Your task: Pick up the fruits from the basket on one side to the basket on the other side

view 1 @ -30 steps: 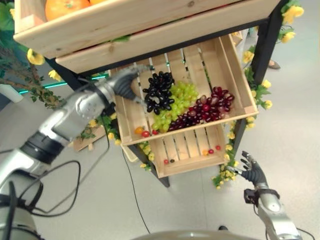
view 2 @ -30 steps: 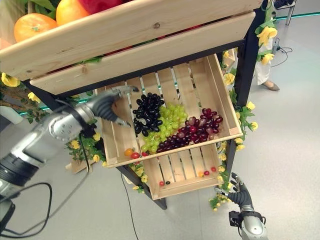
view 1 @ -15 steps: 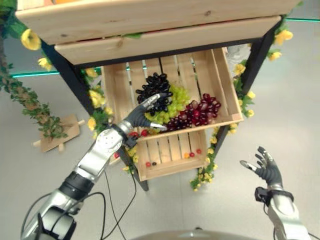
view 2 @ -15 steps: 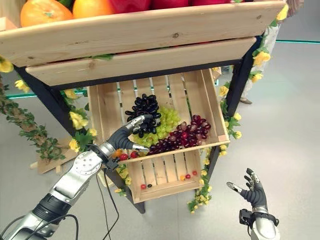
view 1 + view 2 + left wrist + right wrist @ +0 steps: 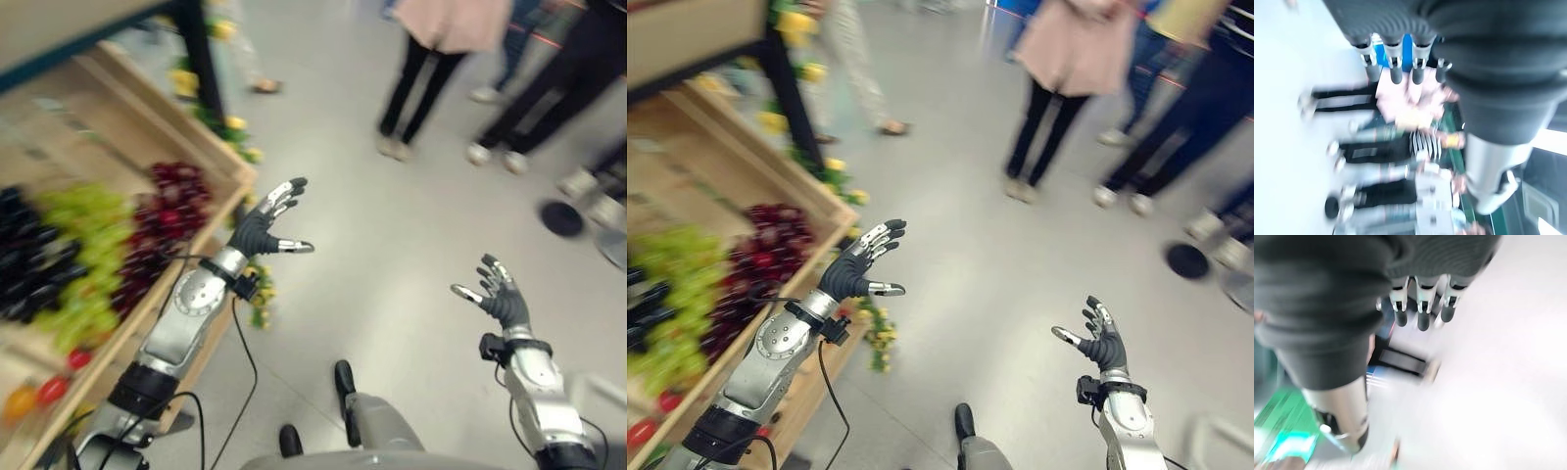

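Note:
A slatted wooden crate (image 5: 227,168) on a rack stands at the far left and holds bunches of dark red grapes (image 5: 167,211), green grapes (image 5: 73,215) and black grapes (image 5: 24,259). Small tomatoes (image 5: 54,389) lie at its front lip. My left hand (image 5: 260,225) hovers open and empty over the floor, just right of the crate's corner. My right hand (image 5: 502,299) is raised at the lower right, fingers spread, holding nothing. In the left wrist view the straight fingers (image 5: 1396,73) point toward standing people.
Several people (image 5: 446,59) stand on the grey floor at the top right. A dark round object (image 5: 561,217) lies on the floor at the right edge. Yellow flowers (image 5: 257,294) trim the rack's black post (image 5: 196,49).
The camera has swung to the right, so the crate slid to the left edge and people came into view. My left hand has pulled out of the crate and away from the grapes, empty.

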Available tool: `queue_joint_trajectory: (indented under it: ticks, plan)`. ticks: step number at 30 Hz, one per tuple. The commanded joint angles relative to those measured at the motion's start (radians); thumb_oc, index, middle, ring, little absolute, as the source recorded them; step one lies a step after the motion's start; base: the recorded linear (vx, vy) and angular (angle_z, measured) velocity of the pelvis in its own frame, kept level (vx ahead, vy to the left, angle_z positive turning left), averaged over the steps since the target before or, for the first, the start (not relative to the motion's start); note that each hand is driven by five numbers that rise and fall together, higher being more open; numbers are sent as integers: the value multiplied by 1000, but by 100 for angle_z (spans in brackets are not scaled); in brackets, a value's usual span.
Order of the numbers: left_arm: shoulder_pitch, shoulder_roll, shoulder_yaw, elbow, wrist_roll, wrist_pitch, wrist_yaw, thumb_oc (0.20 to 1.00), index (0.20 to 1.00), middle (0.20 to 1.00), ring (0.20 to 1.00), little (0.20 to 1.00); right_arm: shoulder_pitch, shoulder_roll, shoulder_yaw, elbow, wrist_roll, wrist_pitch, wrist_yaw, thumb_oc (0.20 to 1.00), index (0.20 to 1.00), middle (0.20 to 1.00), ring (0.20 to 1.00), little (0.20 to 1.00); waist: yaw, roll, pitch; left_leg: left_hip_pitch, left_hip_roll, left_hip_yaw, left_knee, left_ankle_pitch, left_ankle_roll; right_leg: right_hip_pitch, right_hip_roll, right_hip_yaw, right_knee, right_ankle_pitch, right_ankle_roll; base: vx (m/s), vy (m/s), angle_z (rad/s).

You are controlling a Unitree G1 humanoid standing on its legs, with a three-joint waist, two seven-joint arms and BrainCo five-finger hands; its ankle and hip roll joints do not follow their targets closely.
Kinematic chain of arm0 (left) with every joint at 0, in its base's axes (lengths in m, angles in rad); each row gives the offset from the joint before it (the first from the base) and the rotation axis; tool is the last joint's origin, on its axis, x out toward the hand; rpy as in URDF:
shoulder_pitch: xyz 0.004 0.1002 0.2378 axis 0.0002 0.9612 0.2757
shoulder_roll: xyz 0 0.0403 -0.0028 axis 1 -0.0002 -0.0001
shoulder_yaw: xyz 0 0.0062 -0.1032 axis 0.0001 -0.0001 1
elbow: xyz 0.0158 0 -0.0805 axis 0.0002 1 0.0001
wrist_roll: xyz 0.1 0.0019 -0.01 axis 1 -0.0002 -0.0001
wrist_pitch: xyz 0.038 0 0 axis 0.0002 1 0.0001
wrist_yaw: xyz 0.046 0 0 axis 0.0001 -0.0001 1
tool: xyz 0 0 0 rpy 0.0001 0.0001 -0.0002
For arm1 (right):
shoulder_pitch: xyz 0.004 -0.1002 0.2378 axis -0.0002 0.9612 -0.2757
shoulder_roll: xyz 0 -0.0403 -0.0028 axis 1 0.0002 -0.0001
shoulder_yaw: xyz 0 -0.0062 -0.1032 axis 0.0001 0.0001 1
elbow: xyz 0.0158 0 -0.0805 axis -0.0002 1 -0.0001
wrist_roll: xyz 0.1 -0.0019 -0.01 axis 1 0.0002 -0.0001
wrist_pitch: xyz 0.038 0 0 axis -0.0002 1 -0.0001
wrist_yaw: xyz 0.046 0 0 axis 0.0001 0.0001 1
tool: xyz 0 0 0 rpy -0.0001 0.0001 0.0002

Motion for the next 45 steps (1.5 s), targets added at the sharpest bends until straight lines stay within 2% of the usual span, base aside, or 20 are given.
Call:
queue_joint_trajectory:
  ticks: [1, 2, 3, 4, 7, 11, 18, 20, 22, 23, 24, 26, 28, 29, 31, 33, 37, 41, 43, 45]
  plan:
    - [29, -7, 95, -75, 29, -58, 28, 1000, 1000, 1000, 1000, 1000, -39, -47, -32, -48, -33, -70, 16, 1000, 1000, 1000, 1000, 1000, 34, 24, -7, 42, 52, 4, 3, -33, -54, 150, 46, 23, -58, -64, -68, -115, 38, -137]
    - [29, -7, 95, -75, 29, -58, 28, 1000, 1000, 1000, 1000, 1000, -39, -47, -32, -48, -33, -69, 16, 1000, 1000, 1000, 1000, 1000, 36, 23, -6, 44, 52, 6, 2, -33, -54, 149, 46, 25, -57, -64, -68, -179, -32, -142]
    - [33, -5, 122, -94, 46, -62, 42, 1000, 1000, 1000, 1000, 1000, -55, -46, -32, -48, -28, -78, 12, 1000, 1000, 1000, 1000, 1000, 62, 44, -19, 58, 94, 131, -9, -39, -59, 203, -60, -175, -6, -89, -63, -122, -37, -191]
    - [34, -6, 122, -95, 47, -62, 42, 1000, 1000, 1000, 1000, 1000, -55, -47, -32, -48, -28, -78, 12, 1000, 1000, 1000, 1000, 1000, 65, 44, -15, 65, 93, 135, -9, -43, -59, 207, -61, -172, -3, -91, -60, -201, -73, -231]
    - [79, 15, 185, -136, 113, -81, 71, 1000, 1000, 1000, 1000, 1000, -102, -50, -12, -39, -37, -77, 15, 1000, 1000, 1000, 1000, 1000, 101, 43, -36, 97, 113, 311, -32, -38, -54, 275, -212, -442, -19, 54, -17, -124, -21, -224]
    - [125, 5, 222, -153, 106, -94, 90, 1000, 1000, 1000, 1000, 1000, -101, -47, -11, -57, -43, -77, 13, 1000, 1000, 1000, 1000, 1000, 95, 33, -47, 140, 124, 430, -30, -53, -51, 293, -262, -568, -21, 115, 3, -1, -111, -210]
    - [164, -57, 232, -85, 108, -119, 122, 1000, 1000, 1000, 1000, 1000, 1, -33, -105, -110, -19, -100, 2, 1000, 1000, 1000, 1000, 1000, -9, 26, -48, 147, 270, 510, 154, -69, -123, 233, -115, -387, -77, -14, -66, 135, -357, -98]
    - [174, -80, 234, -54, 97, -116, 133, 1000, 1000, 1000, 1000, 1000, 0, -39, -120, -116, 15, -129, -23, 1000, 1000, 1000, 1000, 1000, -6, 24, -40, 130, 409, 497, 390, 78, -249, 287, 16, -331, -161, -94, -132, 306, -591, -101]
    - [181, -103, 230, -37, 86, -118, 157, 1000, 1000, 1000, 1000, 1000, -16, -48, -118, -117, 21, -138, -41, 1000, 1000, 1000, 1000, 1000, 17, 23, -20, 102, 435, 381, 515, 139, -296, 324, 81, -275, -212, -117, -171, 155, -353, -189]
    - [201, -119, 234, -33, 82, -124, 184, 1000, 1000, 1000, 1000, 1000, -55, -67, -92, -109, 15, -138, -57, 1000, 1000, 1000, 1000, 1000, 50, 9, -5, 30, 305, 172, 534, 63, -229, 334, 96, -197, -252, -100, -184, 61, -116, -223]
    - [211, -127, 237, -34, 83, -128, 194, 1000, 1000, 1000, 1000, 1000, -72, -70, -76, -108, 7, -141, -62, 1000, 1000, 1000, 1000, 1000, 63, 5, 1, -19, 227, 74, 505, 28, -204, 335, 103, -149, -256, -92, -177, 20, -2, -220]
    - [222, -139, 244, -28, 72, -135, 206, 1000, 1000, 1000, 1000, 1000, -80, -71, -70, -103, 9, -146, -70, 1000, 1000, 1000, 1000, 1000, 71, -2, 7, -49, 196, 35, 468, 21, -182, 335, 111, -105, -254, -89, -166, 97, 12, -195]
    - [244, -157, 264, -27, 46, -141, 200, 1000, 1000, 1000, 1000, 1000, -56, -73, -92, -108, -9, -145, -65, 1000, 1000, 1000, 1000, 1000, 69, -5, 5, -84, 263, 4, 372, 23, -165, 347, 103, -56, -238, -109, -149, 302, 97, -100]
    - [246, -161, 263, -20, 47, -141, 202, 1000, 1000, 1000, 1000, 1000, -57, -73, -88, -102, -13, -150, -68, 1000, 1000, 1000, 1000, 1000, 86, -2, 8, -119, 234, -62, 290, 16, -159, 358, 108, -27, -239, -118, -144, 388, 166, -94]
    - [250, -169, 264, -16, 56, -146, 211, 1000, 1000, 1000, 1000, 1000, -68, -70, -66, -96, -18, -159, -72, 1000, 1000, 1000, 1000, 1000, 112, 7, 13, -131, 179, -197, 133, 66, -176, 384, 123, 40, -248, -125, -139, 242, 130, -87]
    - [251, -179, 268, -15, 45, -152, 230, 1000, 1000, 1000, 1000, 1000, -77, -72, -49, -93, -28, -163, -82, 1000, 1000, 1000, 1000, 1000, 121, 17, 25, -170, 193, -277, 28, 151, -207, 404, 123, 98, -246, -142, -133, 192, 149, -149]
    - [236, -179, 269, -15, 56, -160, 240, 1000, 1000, 1000, 1000, 1000, -79, -73, -39, -101, -34, -156, -65, 1000, 1000, 1000, 1000, 1000, 110, 19, 14, -142, 189, -243, 15, 144, -204, 423, 98, 130, -233, -162, -112, 217, 229, -109]
    - [243, -146, 283, -21, 101, -162, 259, 1000, 1000, 1000, 1000, 1000, -107, -27, -10, -109, -30, -150, -50, 1000, 1000, 1000, 1000, 1000, 118, 9, -8, -65, 139, -152, -50, 111, -135, 318, 36, 121, -77, -144, -58, 192, 415, -130]
    - [245, -141, 293, -17, 101, -161, 277, 1000, 1000, 1000, 1000, 1000, -136, -9, 24, -107, -19, -153, -47, 1000, 1000, 1000, 1000, 1000, 139, 2, 4, -39, 131, -117, -66, 98, -116, 226, 3, 77, 32, -130, -43, 9, 252, -103]
    - [265, -142, 311, -11, 145, -161, 301, 1000, 1000, 1000, 1000, 1000, -141, 27, 69, -83, -3, -149, -33, 1000, 1000, 1000, 1000, 1000, 161, -5, 8, 16, 103, -55, -91, 67, -111, 196, -71, -108, 2, -55, -30, 50, 197, -124]
